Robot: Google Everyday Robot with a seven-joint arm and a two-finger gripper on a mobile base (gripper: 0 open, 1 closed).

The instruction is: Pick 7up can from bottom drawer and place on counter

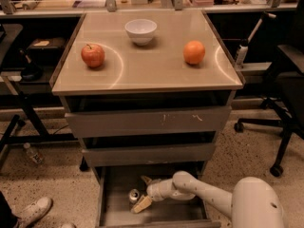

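The 7up can (pixel 134 195) stands upright on the floor of the open bottom drawer (pixel 116 210), its shiny lid facing up. My gripper (pixel 144 192) is down inside the drawer just right of the can. One tan finger (pixel 141 204) lies in front of the can and the other (pixel 146 179) behind it, so the jaws straddle the can with gaps showing. My white arm (pixel 204 192) reaches in from the lower right. The tan counter (pixel 147 65) tops the cabinet above.
On the counter are a red apple (pixel 92 55), a white bowl (pixel 140 31) and an orange (pixel 194 52). Two upper drawers (pixel 147 121) stick out slightly. A clear plastic bottle (pixel 33 153) and a shoe (pixel 33 210) lie on the floor at left. An office chair (pixel 285 103) stands at right.
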